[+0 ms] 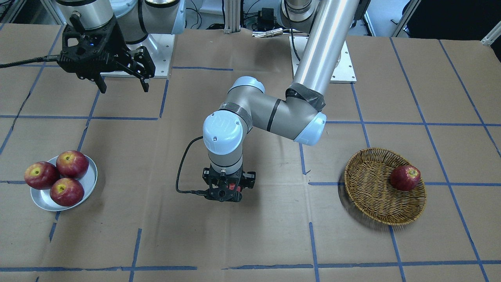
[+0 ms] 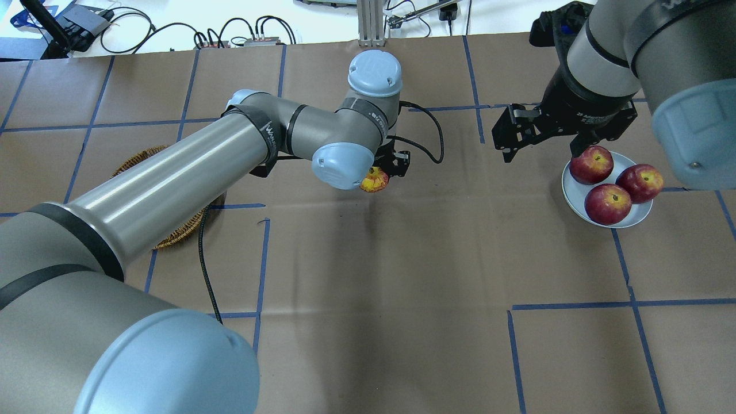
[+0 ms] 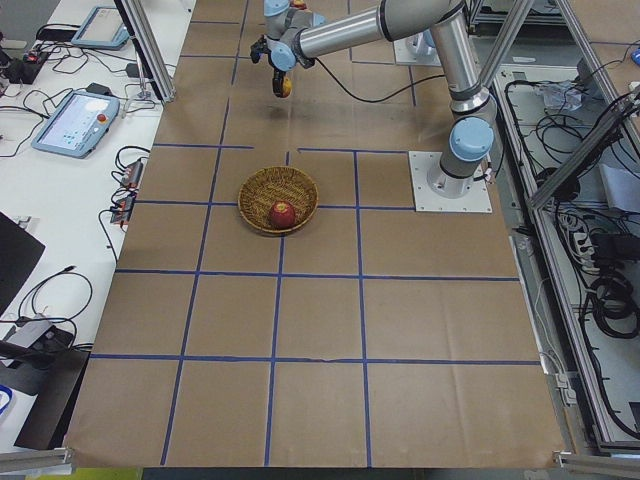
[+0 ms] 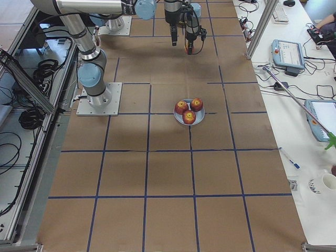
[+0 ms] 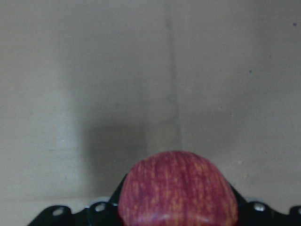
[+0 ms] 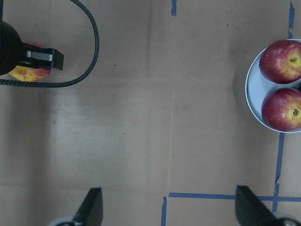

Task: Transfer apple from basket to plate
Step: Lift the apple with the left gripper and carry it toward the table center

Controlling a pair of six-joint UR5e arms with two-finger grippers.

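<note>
My left gripper point(image 1: 227, 192) is shut on the apple point(image 2: 374, 180), streaky orange-red with a yellow patch, and holds it above the middle of the table. The apple fills the bottom of the left wrist view point(image 5: 176, 190) and shows in the right wrist view point(image 6: 26, 73). The wicker basket point(image 1: 372, 196) lies on my left side and holds one dark-red apple point(image 1: 405, 178). The metal plate point(image 1: 89, 184) lies on my right side with three dark-red apples point(image 1: 67, 163). My right gripper point(image 1: 124, 88) is open and empty, hovering near the plate point(image 2: 567, 188).
Brown paper with blue tape lines covers the table. A black cable point(image 1: 181, 172) loops from my left wrist. My left forearm hides most of the basket in the overhead view. Monitors and cables lie beyond the table's edges.
</note>
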